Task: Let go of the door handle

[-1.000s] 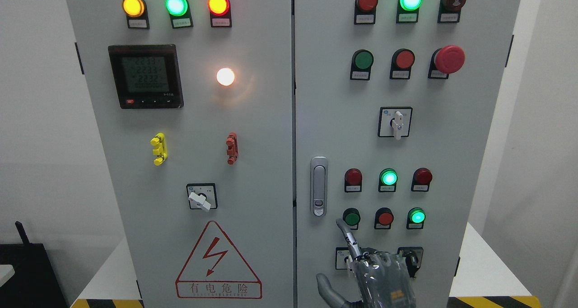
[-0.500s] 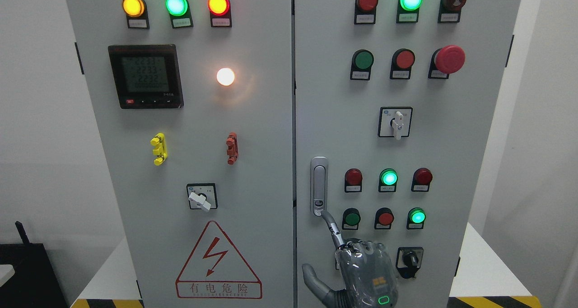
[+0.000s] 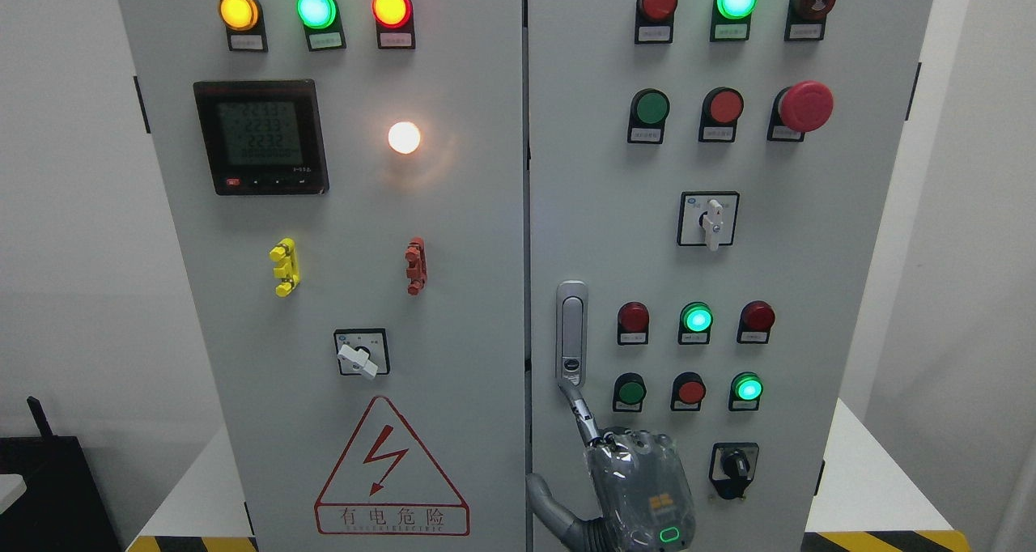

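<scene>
The grey cabinet (image 3: 453, 293) fills most of the view, its top and bottom cut off by the frame, with two doors meeting at a dark seam down the middle. The right door (image 3: 809, 252) carries rows of red and green buttons and lamps, a big red mushroom button (image 3: 806, 105) and two rotary switches; the small labels under them are too fine to read. The left door (image 3: 364, 236) holds three lit lamps, a meter (image 3: 261, 137) whose digits are blurred, a glowing white lamp (image 3: 404, 137) and a red warning triangle (image 3: 392, 471). The right hand (image 3: 627, 479) rises from the bottom edge in front of the right door, its wrist and arm cut off, so it hides part of the panel behind it, including whatever sits left of the lower black switch (image 3: 734, 464). Its index finger (image 3: 576, 406) points up and to the left, the tip at the bottom end of the door handle (image 3: 571, 333); whether it actually touches cannot be told. The other fingers are curled in against the palm and the thumb sticks out to the left, gripping nothing. The silver handle stands upright, flush in its plate, just right of the seam at mid height. Compared with a second ago, the hand has slid left and its fingertip has climbed from beside the lower green button (image 3: 630, 391) to the handle's foot; the lower black switch, then partly covered, now shows fully. The left hand is out of view.
</scene>
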Robot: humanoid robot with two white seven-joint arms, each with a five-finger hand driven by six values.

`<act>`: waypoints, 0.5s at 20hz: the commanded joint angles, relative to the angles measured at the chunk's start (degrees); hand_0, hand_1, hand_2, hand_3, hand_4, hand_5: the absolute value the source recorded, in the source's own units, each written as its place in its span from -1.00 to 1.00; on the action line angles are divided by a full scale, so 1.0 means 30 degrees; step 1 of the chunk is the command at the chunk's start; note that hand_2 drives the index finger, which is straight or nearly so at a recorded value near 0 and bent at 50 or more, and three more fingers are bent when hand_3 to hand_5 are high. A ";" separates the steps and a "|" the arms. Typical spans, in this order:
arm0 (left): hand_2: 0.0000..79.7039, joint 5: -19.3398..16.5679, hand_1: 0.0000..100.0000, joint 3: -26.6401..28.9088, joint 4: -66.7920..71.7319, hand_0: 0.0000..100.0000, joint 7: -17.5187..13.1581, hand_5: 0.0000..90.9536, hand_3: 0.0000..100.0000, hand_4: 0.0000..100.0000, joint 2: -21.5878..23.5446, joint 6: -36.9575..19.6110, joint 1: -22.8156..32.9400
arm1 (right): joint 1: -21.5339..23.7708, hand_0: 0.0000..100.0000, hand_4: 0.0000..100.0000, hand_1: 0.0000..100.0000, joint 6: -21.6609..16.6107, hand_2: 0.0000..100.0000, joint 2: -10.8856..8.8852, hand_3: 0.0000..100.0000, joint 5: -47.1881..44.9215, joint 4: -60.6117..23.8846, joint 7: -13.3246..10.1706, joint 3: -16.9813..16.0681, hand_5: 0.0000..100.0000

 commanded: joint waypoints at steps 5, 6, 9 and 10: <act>-1.00 0.0000 -0.22 -0.0264 0.0381 -0.76 -0.0013 -1.00 -1.00 -1.00 0.0028 0.0013 0.0000 | -0.0079 -0.41 1.00 -0.44 0.0941 -1.00 0.0120 1.00 -0.0049 0.0373 0.0009 0.0000 1.00; -1.00 0.0000 -0.22 -0.0264 0.0381 -0.76 -0.0013 -1.00 -1.00 -1.00 -0.0001 0.0013 0.0000 | -0.0079 -0.41 1.00 -0.44 0.0941 -1.00 0.0149 1.00 -0.0049 0.0344 0.0009 0.0029 1.00; -1.00 0.0000 -0.22 -0.0264 0.0381 -0.76 -0.0013 -1.00 -1.00 -1.00 -0.0001 0.0013 0.0000 | -0.0166 -0.41 1.00 -0.44 0.0911 -1.00 0.0149 1.00 -0.0079 0.0314 0.0038 0.0087 1.00; -1.00 0.0000 -0.22 -0.0264 0.0381 -0.76 -0.0013 -1.00 -1.00 -1.00 -0.0001 0.0013 0.0000 | -0.0225 -0.41 1.00 -0.44 0.0911 -1.00 0.0149 1.00 -0.0050 0.0343 0.0039 0.0087 1.00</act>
